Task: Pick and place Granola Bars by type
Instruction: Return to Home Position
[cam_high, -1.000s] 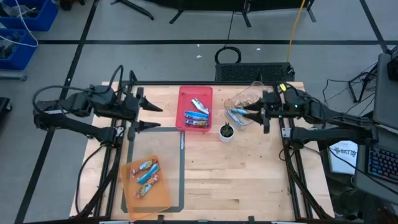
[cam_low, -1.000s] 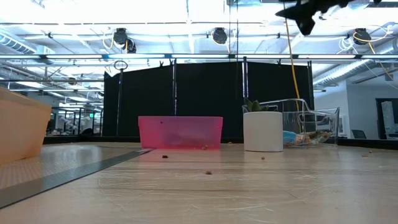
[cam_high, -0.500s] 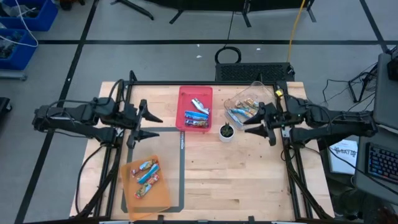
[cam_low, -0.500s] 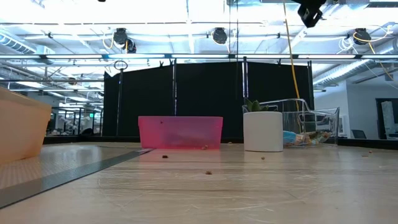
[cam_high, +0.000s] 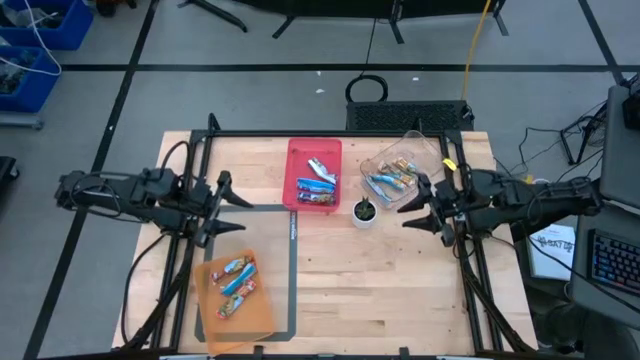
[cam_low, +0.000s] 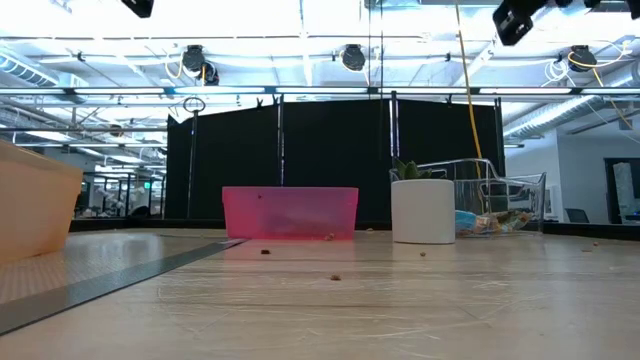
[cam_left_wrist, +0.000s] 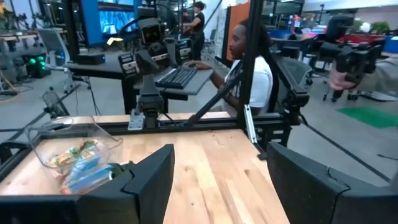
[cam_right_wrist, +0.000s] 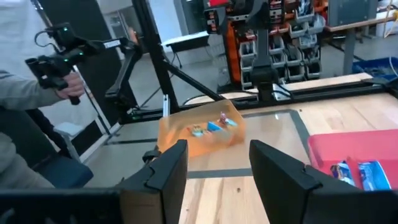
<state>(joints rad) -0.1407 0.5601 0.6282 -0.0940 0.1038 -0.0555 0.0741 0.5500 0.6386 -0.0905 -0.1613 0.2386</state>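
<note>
Granola bars lie in three places. Some are in the pink bin (cam_high: 315, 178), some in the clear container (cam_high: 392, 176) and some on the orange tray (cam_high: 236, 280). My left gripper (cam_high: 240, 213) hangs open above the table, just beyond the far side of the tray, and holds nothing. My right gripper (cam_high: 411, 205) is open and empty, just on the near side of the clear container. In the left wrist view the clear container (cam_left_wrist: 73, 160) with its bars shows past the open fingers. In the right wrist view the orange tray (cam_right_wrist: 202, 134) and the pink bin (cam_right_wrist: 357, 163) show.
A small green plant in a white cup (cam_high: 364, 211) stands between the pink bin and the clear container. A grey mat outline (cam_high: 291, 270) borders the tray. Bare wood (cam_high: 380, 290) stretches over the near right part of the table. A seated person (cam_left_wrist: 249, 68) and a hand (cam_right_wrist: 68, 84) show beyond the table.
My right gripper has drawn back from over the clear container toward the table's right and near edges, staying open. My left gripper has moved toward the near edge, closer to the orange tray. The bars and containers have kept their places.
</note>
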